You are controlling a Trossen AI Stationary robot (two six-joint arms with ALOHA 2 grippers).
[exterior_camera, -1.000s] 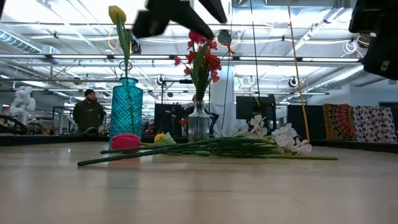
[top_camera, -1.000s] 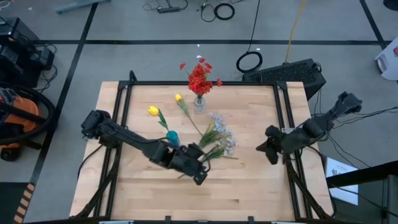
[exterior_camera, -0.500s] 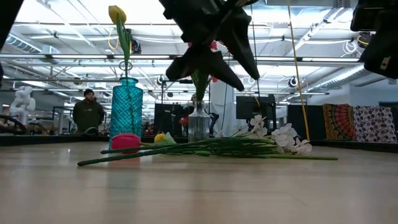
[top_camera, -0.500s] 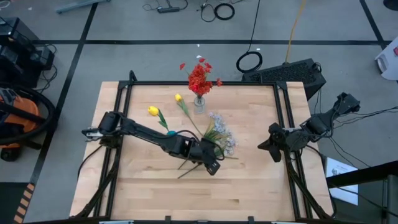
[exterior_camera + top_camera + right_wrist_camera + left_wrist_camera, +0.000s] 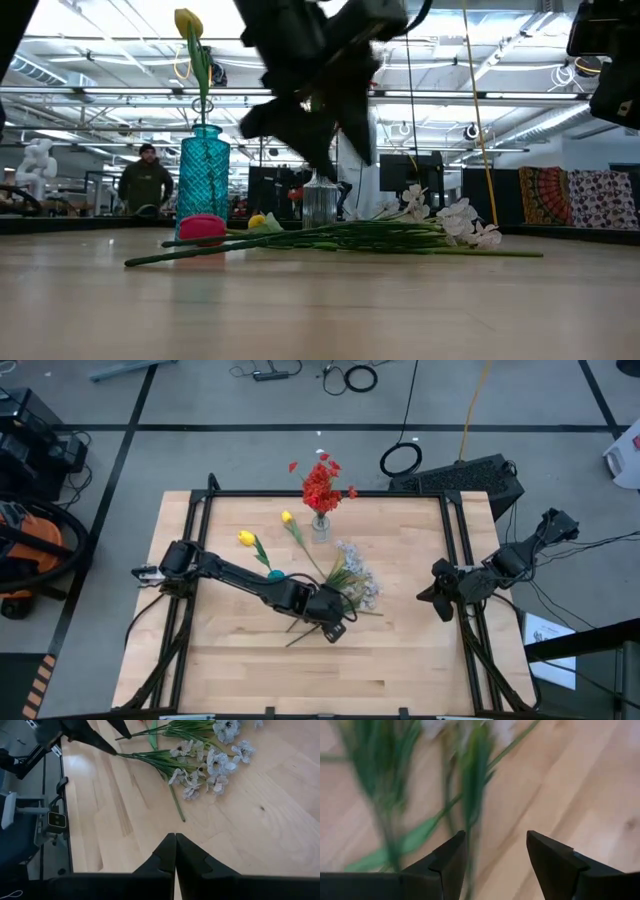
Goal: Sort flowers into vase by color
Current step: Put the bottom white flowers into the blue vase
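Note:
A clear vase [image 5: 320,526] near the far edge holds red blooms [image 5: 320,482]. A teal vase [image 5: 203,183] holds one yellow tulip [image 5: 188,22]. Another yellow bud [image 5: 287,517] lies on the table with its stalk. White sprays [image 5: 357,574] and loose green stems [image 5: 330,238] lie in a heap at mid table, also seen as white sprays [image 5: 210,762]. My left gripper [image 5: 333,628] hangs open above the stalk ends of the heap, as the blurred left gripper [image 5: 495,852] shows. My right gripper [image 5: 175,840] waits shut at the table's right edge.
Black frame rails [image 5: 200,530] run along the table's left, right and far sides. A pink bloom [image 5: 203,228] lies by the teal vase's foot. Bare wood [image 5: 260,670] stretches along the near edge. A person [image 5: 145,182] stands far behind the table.
My left gripper has moved toward the right, over the stalk ends of the heap, and has come down toward the table, turning as it went. The flowers have stayed where they lay.

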